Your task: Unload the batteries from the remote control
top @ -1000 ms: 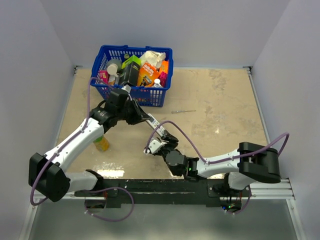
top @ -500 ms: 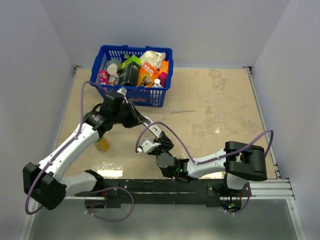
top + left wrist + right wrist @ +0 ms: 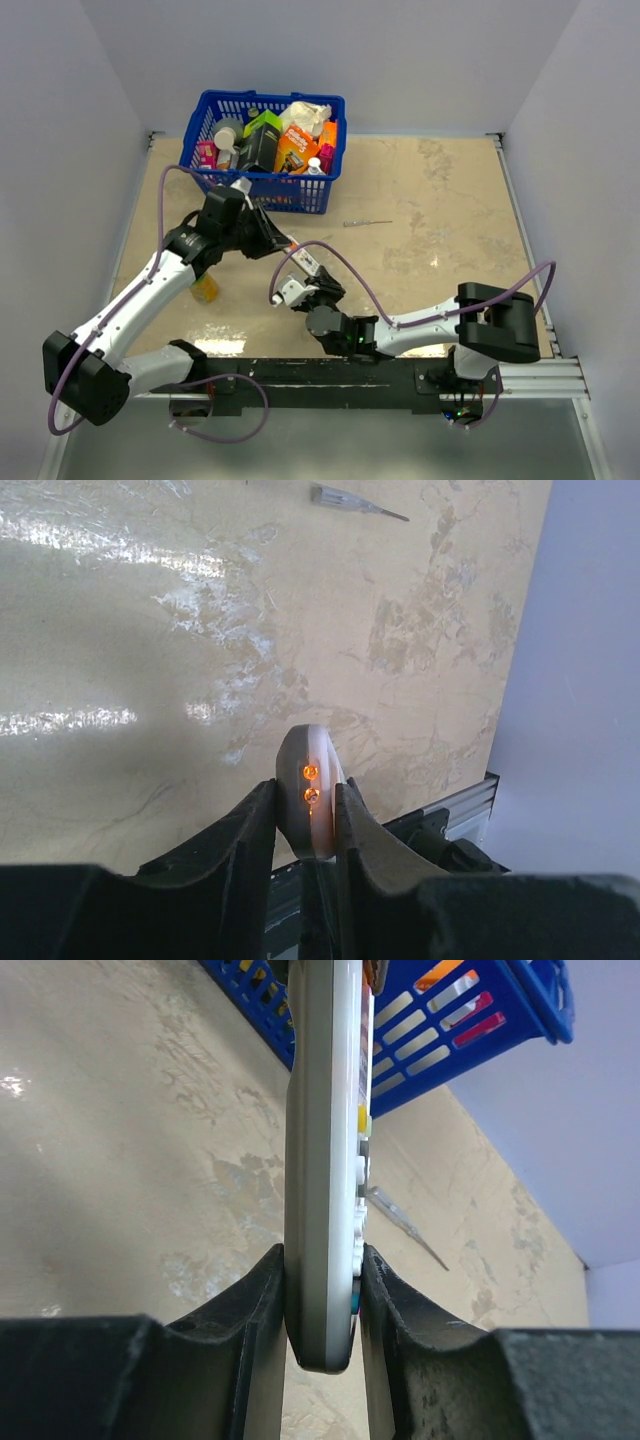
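Observation:
The remote control (image 3: 303, 264) is a slim grey bar held in the air between both grippers, in front of the basket. My left gripper (image 3: 284, 243) is shut on its far end. In the left wrist view the jaws (image 3: 306, 786) clamp that rounded end (image 3: 311, 805), which shows two small orange glowing dots. My right gripper (image 3: 302, 287) is shut on its near end. In the right wrist view (image 3: 322, 1256) the remote (image 3: 320, 1150) stands edge-on, buttons facing right. No batteries are visible; the battery recess is hidden.
A blue basket (image 3: 265, 150) full of packages stands at the back left, also in the right wrist view (image 3: 480, 1020). A thin grey stick tool (image 3: 366, 223) lies mid-table. A yellow-orange bottle (image 3: 205, 288) lies under the left arm.
The left gripper has carried the remote a little to the left and nearer. The right arm has shifted slightly left. The right gripper has closed further and the left has opened slightly.

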Tool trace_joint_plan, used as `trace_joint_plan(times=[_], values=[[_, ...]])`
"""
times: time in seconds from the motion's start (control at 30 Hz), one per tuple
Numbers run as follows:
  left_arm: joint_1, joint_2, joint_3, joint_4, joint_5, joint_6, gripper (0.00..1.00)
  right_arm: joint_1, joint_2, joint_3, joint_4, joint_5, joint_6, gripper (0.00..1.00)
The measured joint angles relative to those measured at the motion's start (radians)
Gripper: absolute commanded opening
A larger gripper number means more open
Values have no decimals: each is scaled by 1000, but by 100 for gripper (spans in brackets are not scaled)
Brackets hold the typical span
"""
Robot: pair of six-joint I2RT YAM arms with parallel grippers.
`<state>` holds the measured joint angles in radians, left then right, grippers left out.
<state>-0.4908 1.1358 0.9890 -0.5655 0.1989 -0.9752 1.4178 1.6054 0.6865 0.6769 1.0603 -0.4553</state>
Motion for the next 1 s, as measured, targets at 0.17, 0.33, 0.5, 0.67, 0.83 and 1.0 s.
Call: trace_joint_plan(times=[0.17, 0.33, 0.5, 0.67, 0.83, 1.0], values=[[0, -13, -1, -3, 16, 32, 64, 0, -63, 4, -123, -88, 142, 0], [0, -62, -7, -6, 27, 48, 85, -2, -130, 3, -213, -193, 272, 0], [0, -91, -8, -9, 21, 82, 100, -7, -182, 3, -307, -316, 398, 0], [2, -79, 60, -72, -28, 150, 100, -26, -204, 3, -414, -502, 510, 0], [13, -79, 130, -80, -70, 216, 99, -102, -282, -31, -470, -746, 612, 0], [13, -86, 143, -80, -135, 305, 100, -249, -313, -61, -500, -966, 694, 3]])
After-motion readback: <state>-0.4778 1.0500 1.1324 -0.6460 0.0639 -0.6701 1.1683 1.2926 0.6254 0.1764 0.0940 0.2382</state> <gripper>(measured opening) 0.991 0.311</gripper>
